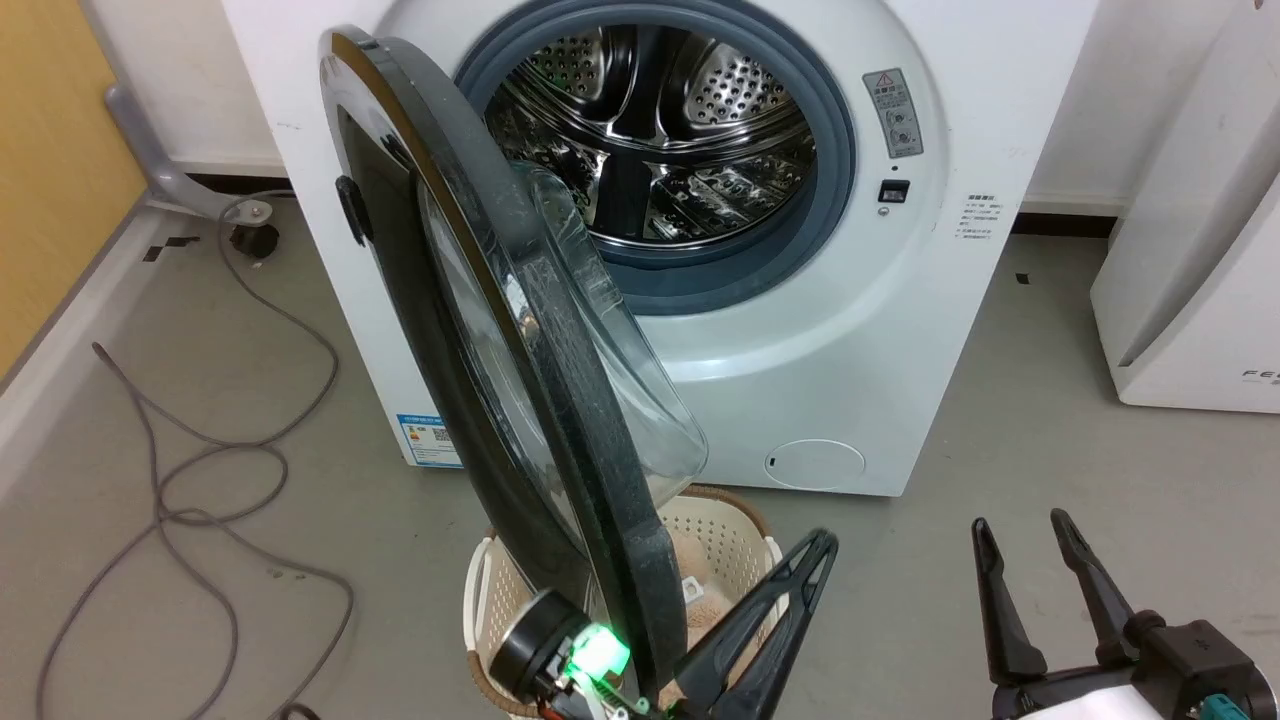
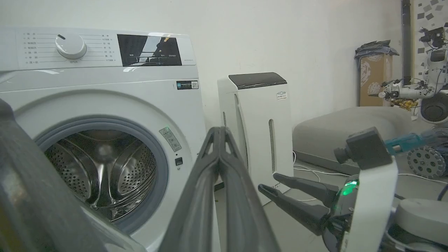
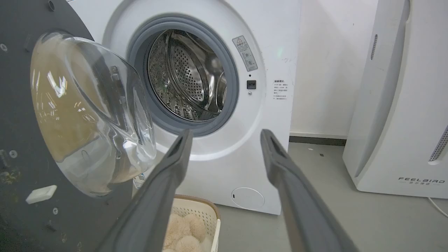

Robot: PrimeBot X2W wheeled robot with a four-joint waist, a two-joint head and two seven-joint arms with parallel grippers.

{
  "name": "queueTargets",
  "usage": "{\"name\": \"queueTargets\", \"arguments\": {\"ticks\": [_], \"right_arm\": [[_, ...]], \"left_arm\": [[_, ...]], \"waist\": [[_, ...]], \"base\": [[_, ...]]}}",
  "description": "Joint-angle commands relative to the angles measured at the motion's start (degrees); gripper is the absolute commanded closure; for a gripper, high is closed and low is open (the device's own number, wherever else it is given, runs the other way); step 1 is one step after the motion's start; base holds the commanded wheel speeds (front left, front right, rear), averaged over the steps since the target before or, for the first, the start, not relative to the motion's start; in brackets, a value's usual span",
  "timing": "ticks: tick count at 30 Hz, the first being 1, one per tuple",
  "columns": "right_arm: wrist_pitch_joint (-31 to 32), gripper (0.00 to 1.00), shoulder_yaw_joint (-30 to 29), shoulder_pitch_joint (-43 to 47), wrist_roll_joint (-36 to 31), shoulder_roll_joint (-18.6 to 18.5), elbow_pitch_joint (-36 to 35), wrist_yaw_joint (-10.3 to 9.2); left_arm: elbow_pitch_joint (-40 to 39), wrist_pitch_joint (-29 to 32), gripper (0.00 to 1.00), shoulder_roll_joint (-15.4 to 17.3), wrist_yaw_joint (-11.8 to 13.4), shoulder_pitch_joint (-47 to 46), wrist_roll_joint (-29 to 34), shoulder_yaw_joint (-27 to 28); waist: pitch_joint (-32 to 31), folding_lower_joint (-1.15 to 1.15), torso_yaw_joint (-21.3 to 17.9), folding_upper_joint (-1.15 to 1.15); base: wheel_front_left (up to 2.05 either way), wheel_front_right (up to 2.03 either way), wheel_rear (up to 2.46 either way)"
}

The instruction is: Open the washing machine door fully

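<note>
- Head view: the washing machine door (image 1: 575, 400) stands swung out from the washing machine (image 1: 800, 380). It is hinged on the machine's left and shows nearly edge-on, with its glass bowl bulging to my right. My left claw (image 1: 822, 545) has its fingers pressed together with nothing between them. It sits just beside the door's lower rim, on the inner, bowl side, above a basket (image 1: 735, 545). I cannot tell whether it touches the rim. My right claw (image 1: 1020, 525) has its fingers spread, holds nothing, and lies well apart to the right.
- Left wrist view: my left claw (image 2: 218, 133) points past the door toward the wall. The door (image 2: 28, 189) is a dark blur at the left edge, so it lies sideways from these fingers, not ahead of them. The washing machine (image 2: 105, 94) shows its open drum mouth.
- Right wrist view: my right claw (image 3: 226, 134) is spread toward the washing machine (image 3: 273, 52). The door (image 3: 17, 87) is off to its left, inner face toward me.
- Judgement: the left arm is nearer. Opening the door fully likely means pushing its inner rim leftward, away from the drum mouth.
</note>
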Motion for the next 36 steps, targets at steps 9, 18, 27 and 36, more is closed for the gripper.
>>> {"name": "queueTargets", "arguments": {"ticks": [9, 18, 27, 36], "right_arm": [[-0.2, 0.00, 0.1, -0.2, 0.0, 0.3, 0.6, 0.05], [-0.2, 0.00, 0.0, -0.5, 0.0, 0.3, 1.4, 0.05], [-0.2, 0.00, -0.2, -0.6, -0.1, 0.3, 1.7, 0.05], [-0.2, 0.00, 0.1, 0.0, 0.4, 0.3, 2.0, 0.05]], "left_arm": [[6.8, -0.3, 1.00, 0.1, 0.9, 1.0, -1.5, 0.8], [12.5, -0.3, 1.00, -0.4, 2.3, 1.5, -4.0, 4.8], [15.4, -0.3, 1.00, -0.6, 2.0, 1.6, -4.8, 7.6], [12.5, -0.3, 1.00, 0.4, 1.9, 4.2, -2.9, 7.8]], "waist": [[0.6, 0.00, 0.0, 0.00], [0.9, 0.00, 0.2, 0.00], [1.1, 0.00, 1.2, 0.00], [0.6, 0.00, 3.6, 0.00]], "base": [[0.00, 0.00, 0.00], [0.00, 0.00, 0.00], [0.00, 0.00, 0.00], [0.00, 0.00, 0.00]]}}
